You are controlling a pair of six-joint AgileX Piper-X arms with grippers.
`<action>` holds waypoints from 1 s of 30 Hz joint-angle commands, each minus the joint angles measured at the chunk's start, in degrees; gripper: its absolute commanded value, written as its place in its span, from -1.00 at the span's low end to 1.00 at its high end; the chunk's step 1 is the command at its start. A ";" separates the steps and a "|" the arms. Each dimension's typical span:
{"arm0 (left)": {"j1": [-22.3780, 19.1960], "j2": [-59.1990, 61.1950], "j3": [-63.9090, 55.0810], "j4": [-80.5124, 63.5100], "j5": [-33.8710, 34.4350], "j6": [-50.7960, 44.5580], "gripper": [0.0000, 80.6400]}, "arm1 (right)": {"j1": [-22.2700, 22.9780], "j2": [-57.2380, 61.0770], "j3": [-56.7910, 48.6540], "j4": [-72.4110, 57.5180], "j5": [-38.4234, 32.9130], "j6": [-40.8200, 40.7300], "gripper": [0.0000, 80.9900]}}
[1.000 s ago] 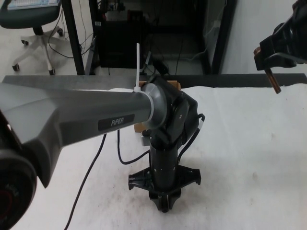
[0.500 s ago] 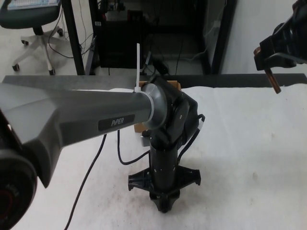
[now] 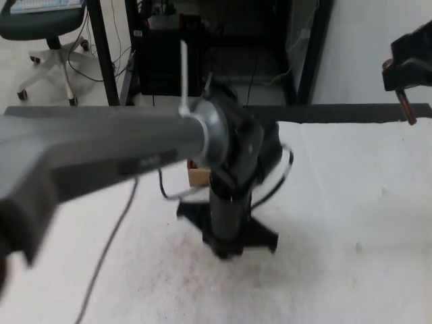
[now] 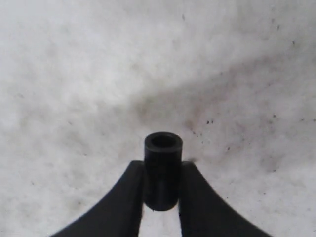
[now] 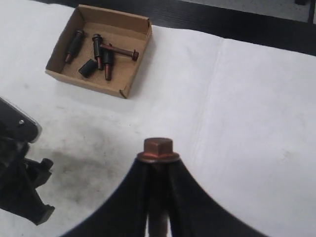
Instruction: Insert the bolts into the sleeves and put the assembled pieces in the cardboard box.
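Observation:
My left gripper (image 4: 163,174) is shut on a short black sleeve (image 4: 163,147), held upright with its bore facing the camera, just above the white cloth. In the high view the left arm (image 3: 229,202) points down at mid-bench. My right gripper (image 5: 158,167) is shut on a copper bolt (image 5: 158,149) with a hexagonal head; it hangs high over the far right of the bench, shank (image 3: 406,108) pointing down. The cardboard box (image 5: 116,23) lies at the back of the cloth and holds several bolts and black sleeves (image 5: 88,68).
A white cloth (image 3: 351,223) covers the bench, stained dark around the left gripper. A dark bench edge (image 3: 351,111) runs along the back. The left arm's long grey link (image 3: 88,155) crosses the high view and hides most of the box (image 3: 197,177). Open cloth lies to the right.
The left arm has swung, its wrist and gripper shifting farther back on the bench. The right gripper with the bolt has moved to the right.

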 commanded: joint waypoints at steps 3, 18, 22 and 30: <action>0.07 -9.04 -0.37 -5.17 -3.83 1.78 -0.99 | -5.94 -0.69 -0.16 -4.83 -13.46 6.15 -0.98; 8.29 -52.87 40.15 -41.69 43.47 10.19 -0.99 | -6.39 -1.70 11.78 -19.63 -41.05 16.55 -0.98; 12.29 -61.43 53.04 -60.71 60.50 0.81 -0.99 | -2.29 -4.23 13.59 -23.38 -42.09 17.32 -0.98; 14.18 -62.17 60.20 -77.96 47.26 14.81 -0.99 | 13.88 -9.51 13.76 -43.70 -39.57 17.32 -0.98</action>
